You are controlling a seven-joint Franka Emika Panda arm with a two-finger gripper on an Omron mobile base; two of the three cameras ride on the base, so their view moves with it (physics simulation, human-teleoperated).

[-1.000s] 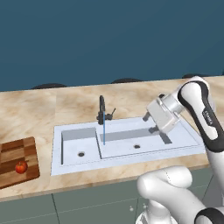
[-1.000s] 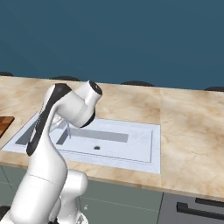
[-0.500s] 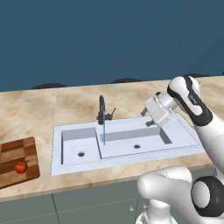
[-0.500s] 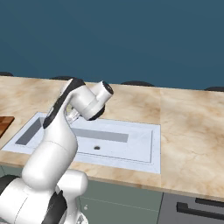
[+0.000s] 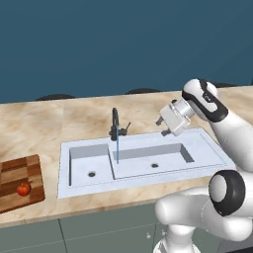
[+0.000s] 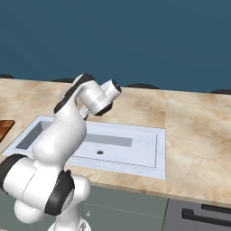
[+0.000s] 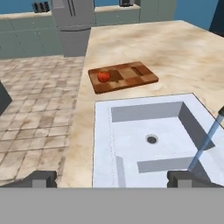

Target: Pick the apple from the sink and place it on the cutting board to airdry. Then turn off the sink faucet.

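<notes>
You'll find the apple (image 5: 22, 188) on the cutting board (image 5: 15, 173), well off at 9 o'clock from your gripper (image 5: 163, 121) (fingers apart). Water runs from the sink faucet (image 5: 116, 126) into the sink (image 5: 202, 143).

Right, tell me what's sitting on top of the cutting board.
The apple rests on the cutting board, near the board's front edge in the left base view. Nothing else lies on the board. The patch of wood right under the apple is covered.

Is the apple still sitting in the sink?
No, the apple lies on the cutting board, left of the sink, whose basins hold only the faucet's running stream.
</notes>
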